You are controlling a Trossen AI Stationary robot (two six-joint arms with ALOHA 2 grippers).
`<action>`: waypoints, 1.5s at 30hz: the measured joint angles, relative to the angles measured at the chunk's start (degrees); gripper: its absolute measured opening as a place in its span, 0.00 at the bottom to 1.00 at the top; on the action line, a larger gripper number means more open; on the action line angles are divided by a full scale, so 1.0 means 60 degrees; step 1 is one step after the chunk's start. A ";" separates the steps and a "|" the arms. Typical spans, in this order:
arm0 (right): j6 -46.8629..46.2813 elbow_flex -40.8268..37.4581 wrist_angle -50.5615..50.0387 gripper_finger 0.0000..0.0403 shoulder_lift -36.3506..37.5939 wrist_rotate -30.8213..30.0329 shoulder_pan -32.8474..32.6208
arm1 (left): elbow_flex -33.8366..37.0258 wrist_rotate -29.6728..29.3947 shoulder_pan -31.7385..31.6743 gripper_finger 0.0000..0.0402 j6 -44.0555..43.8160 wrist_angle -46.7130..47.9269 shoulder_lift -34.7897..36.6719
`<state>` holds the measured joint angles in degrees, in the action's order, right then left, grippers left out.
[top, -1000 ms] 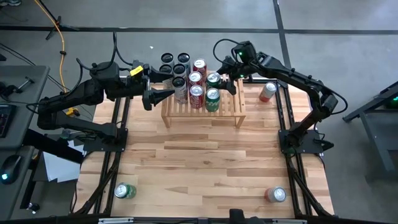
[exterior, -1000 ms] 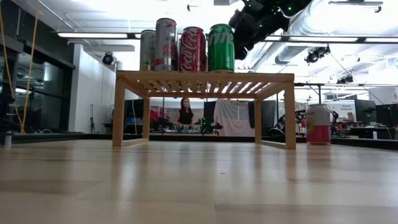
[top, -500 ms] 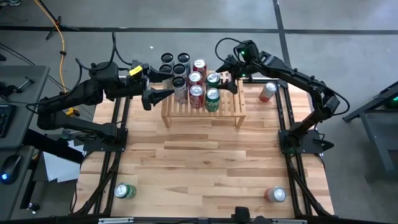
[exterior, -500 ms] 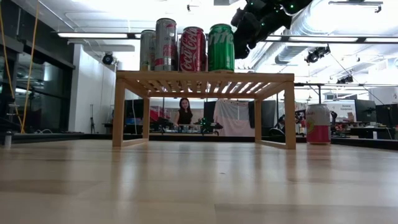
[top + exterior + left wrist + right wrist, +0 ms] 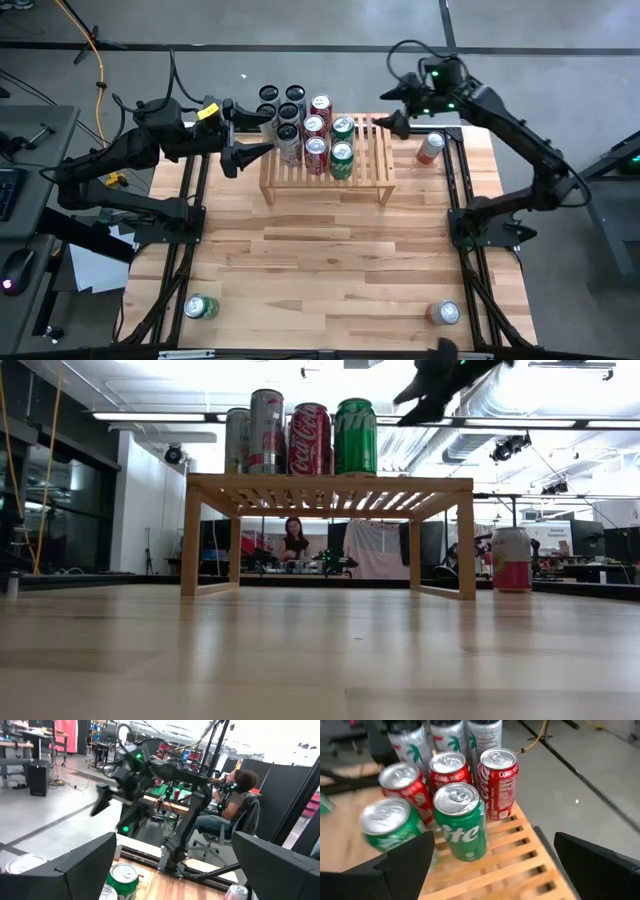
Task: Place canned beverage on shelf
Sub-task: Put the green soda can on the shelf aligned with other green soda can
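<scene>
Both claws spread: right claw (image 5: 389, 108) above shelf (image 5: 370, 168) edge, left claw (image 5: 233, 135) beside.

a person (image 5: 235, 790) sat on a chair (image 5: 248, 815) in the room behind the wooden surface (image 5: 330, 250). a yellow cable (image 5: 98, 60) lay on the grey floor (image 5: 560, 60), and ceiling lights (image 5: 160, 416) shone overhead.

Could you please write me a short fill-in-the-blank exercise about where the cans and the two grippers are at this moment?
1. The cans on the shelf crowd its ___ half in the high view.
2. The right gripper holds ___.
3. The fingers of the left gripper are ___.
4. A red can stands on the table, to the ___ of the shelf in the high view.

Missing words: left; nothing; open; right
</scene>
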<state>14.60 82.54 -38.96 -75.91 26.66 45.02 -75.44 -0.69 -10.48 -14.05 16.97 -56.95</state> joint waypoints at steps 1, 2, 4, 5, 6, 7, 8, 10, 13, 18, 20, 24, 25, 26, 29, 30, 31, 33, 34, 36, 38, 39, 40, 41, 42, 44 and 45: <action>-0.0330 0.0000 -0.0125 0.98 0.0188 0.0000 0.0035 | 0.0000 0.0004 0.0000 0.97 0.0134 0.0000 0.0000; -0.0692 0.0000 -0.0214 0.98 0.0376 0.0007 0.0064 | 0.0000 0.0000 0.0000 0.97 0.0252 0.0000 0.0003; -0.1457 0.0000 -0.0393 0.99 0.0728 0.0007 0.0069 | 0.0000 0.0001 0.0000 0.97 0.0458 0.0035 0.0004; -0.1786 0.0000 -0.0470 0.99 0.0896 0.0012 0.0065 | 0.0000 0.0004 0.0000 0.97 0.0563 0.0078 0.0004; -0.2063 0.0000 -0.0516 0.99 0.1052 0.0014 0.0065 | 0.0000 0.0001 0.0000 0.97 0.0667 0.0151 0.0004; -0.2307 0.0000 -0.0566 0.99 0.1204 0.0020 0.0063 | 0.0000 0.0001 0.0000 0.97 0.0760 0.0241 0.0004; -0.2518 0.0000 -0.0617 0.99 0.1358 0.0036 0.0057 | 0.0000 0.0004 0.0000 0.97 0.0843 0.0323 0.0004; -0.2864 0.0000 -0.0660 0.99 0.1633 0.0054 0.0056 | 0.0000 0.0000 0.0000 0.97 0.0880 0.0487 0.0004; -0.3103 0.0007 -0.0746 0.99 0.1939 0.0054 0.0054 | 0.0000 0.0072 0.0000 0.97 0.0886 0.0772 0.0060; -0.3226 0.0007 -0.0870 0.99 0.2162 0.0054 0.0054 | -0.0004 0.0521 0.0000 0.97 0.0703 0.1283 0.0344; -0.3290 0.0007 -0.0923 0.99 0.2154 0.0054 0.0054 | -0.0004 0.0528 0.0004 0.97 0.0577 0.1391 0.0504; -0.3290 0.0007 -0.1075 0.99 0.2151 0.0052 0.0054 | -0.0007 0.0449 0.0004 0.97 -0.0123 0.1672 0.0744; -0.3290 0.0007 -0.1131 0.99 0.2151 0.0051 0.0054 | -0.0007 0.0448 0.0004 0.97 -0.0430 0.1914 0.0750; -0.3290 0.0007 -0.1185 0.99 0.2151 0.0051 0.0054 | -0.0007 0.0461 0.0015 0.97 -0.0745 0.2294 0.0748; -0.3197 0.0007 -0.1409 0.99 0.2151 0.0049 0.0054 | -0.0007 0.0712 0.0353 0.97 -0.1684 0.3956 0.0521; -0.3117 0.0007 -0.1495 0.99 0.2151 0.0047 0.0054 | -0.0007 0.0783 0.0610 0.97 -0.2098 0.4518 0.0396; -0.3070 0.0007 -0.1560 0.99 0.2151 0.0051 0.0054 | -0.0007 0.0816 0.0916 0.97 -0.2556 0.5092 0.0234; -0.2905 0.0007 -0.1672 0.99 0.2151 0.0047 0.0054 | 0.0000 0.0847 0.1662 0.97 -0.3426 0.6059 -0.0153; -0.2854 0.0007 -0.1693 0.99 0.2144 0.0047 0.0054 | 0.0000 0.0842 0.2120 0.97 -0.3879 0.6436 -0.0346; -0.2778 0.0007 -0.1697 0.99 0.2144 0.0044 0.0054 | 0.0000 0.0844 0.3082 0.97 -0.4927 0.7285 -0.0753; -0.2729 0.0007 -0.1695 0.99 0.2144 0.0047 0.0054 | 0.0000 0.0849 0.4111 0.97 -0.6044 0.7934 -0.1206; -0.2673 0.0007 -0.1697 0.99 0.2144 0.0044 0.0054 | 0.0000 0.0849 0.4613 0.97 -0.6627 0.8251 -0.1420; -0.2627 0.0007 -0.1697 0.99 0.2144 0.0047 0.0054 | 0.0000 0.0847 0.5120 0.97 -0.7215 0.8551 -0.1623; -0.2617 0.0007 -0.1697 0.99 0.2144 0.0044 0.0054 | 0.0000 0.0845 0.5636 0.97 -0.7849 0.8815 -0.1818; -0.2609 0.0007 -0.1697 0.99 0.2140 0.0044 0.0054 | 0.0000 0.0834 0.6146 0.97 -0.8489 0.8985 -0.2000; -0.2500 0.0007 -0.1694 0.99 0.2104 0.0047 0.0054 | 0.0000 0.0734 0.7110 0.97 -0.9619 0.9143 -0.2354; -0.2402 0.0007 -0.1702 0.99 0.2086 0.0039 0.0054 | 0.0000 0.0631 0.7585 0.97 -1.0155 0.9174 -0.2499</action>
<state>0.18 82.59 -49.17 -63.39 26.89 45.34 -75.44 3.10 35.03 -74.98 72.02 -71.94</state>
